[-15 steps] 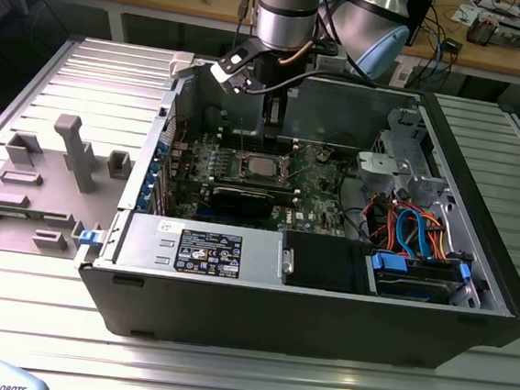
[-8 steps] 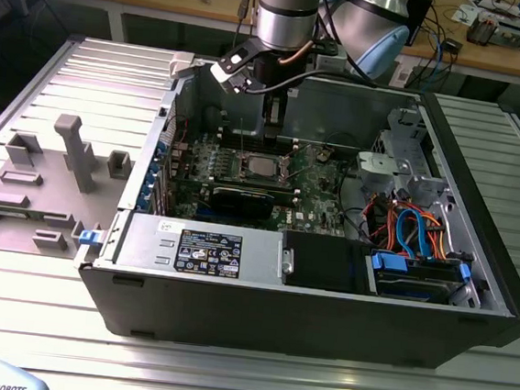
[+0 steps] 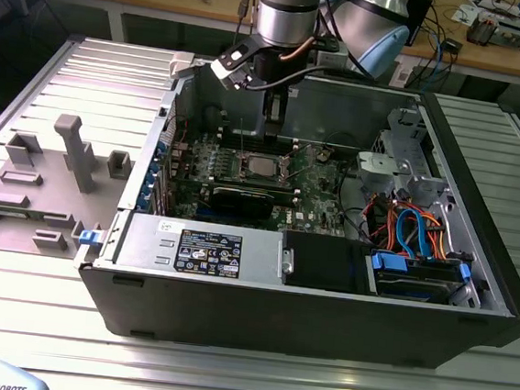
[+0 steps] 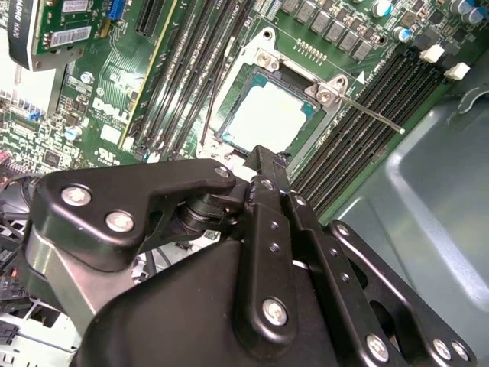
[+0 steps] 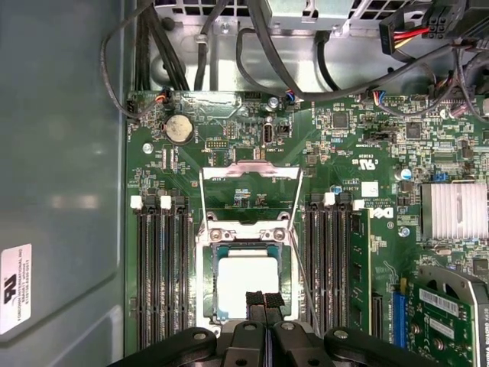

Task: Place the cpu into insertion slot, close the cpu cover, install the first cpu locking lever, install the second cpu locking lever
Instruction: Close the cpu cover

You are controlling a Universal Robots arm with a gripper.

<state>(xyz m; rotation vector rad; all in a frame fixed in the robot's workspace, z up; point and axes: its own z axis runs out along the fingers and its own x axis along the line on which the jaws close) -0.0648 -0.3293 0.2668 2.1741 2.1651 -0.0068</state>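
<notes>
The claw [image 5: 264, 300] has its black fingertips pressed together, gripping nothing, by one edge of the cpu [image 5: 246, 281], a flat silvery square seated in the insertion slot [image 5: 213, 267]. Beyond the slot, the cpu cover [image 5: 248, 170], a thin sheet-metal frame, stands open. Long black memory slots [image 5: 162, 267] crowd both flanks.

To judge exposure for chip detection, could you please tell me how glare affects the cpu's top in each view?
First wrist view: the cpu glares almost white, surface featureless; second wrist view: the cpu likewise washes out; exterior view: the cpu reads grey, without glare.
</notes>
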